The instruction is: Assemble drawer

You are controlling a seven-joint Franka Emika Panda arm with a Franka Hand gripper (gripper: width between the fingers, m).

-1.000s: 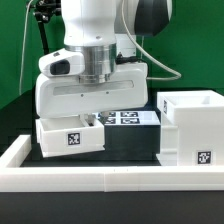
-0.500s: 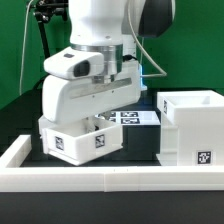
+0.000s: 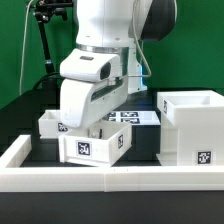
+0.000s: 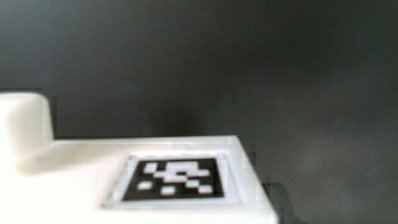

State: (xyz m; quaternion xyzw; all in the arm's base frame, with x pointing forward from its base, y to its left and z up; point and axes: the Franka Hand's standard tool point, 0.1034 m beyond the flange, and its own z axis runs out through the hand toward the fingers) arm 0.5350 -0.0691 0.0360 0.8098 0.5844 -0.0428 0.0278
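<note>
— Three white boxes stand on the dark table point(image 3: 143, 146). One, the drawer point(image 3: 97, 149), is toward the exterior view's left, just behind the white rail point(image 3: 100, 181); another is partly hidden behind it; the biggest, the case point(image 3: 190, 128), is toward that view's right, open at the top.

— We see the same; the drawer and the case are apart, with a strip of table between them; the marker board point(image 3: 128, 117) lies flat in that gap, farther back.

— The drawer sits a little askew to the rail; its near face carries one tag, its right side another.

— And the gripper point(image 3: 90, 118)?

— It hangs right over the drawer, the hand's bulk covering the drawer's top; the jaws are nearly closed, and they hold the drawer.

— The wrist view gives us little more; it is blurred; we make out a white face with one tag point(image 4: 175, 178), a raised white edge at its side, and dark table beyond.
</note>
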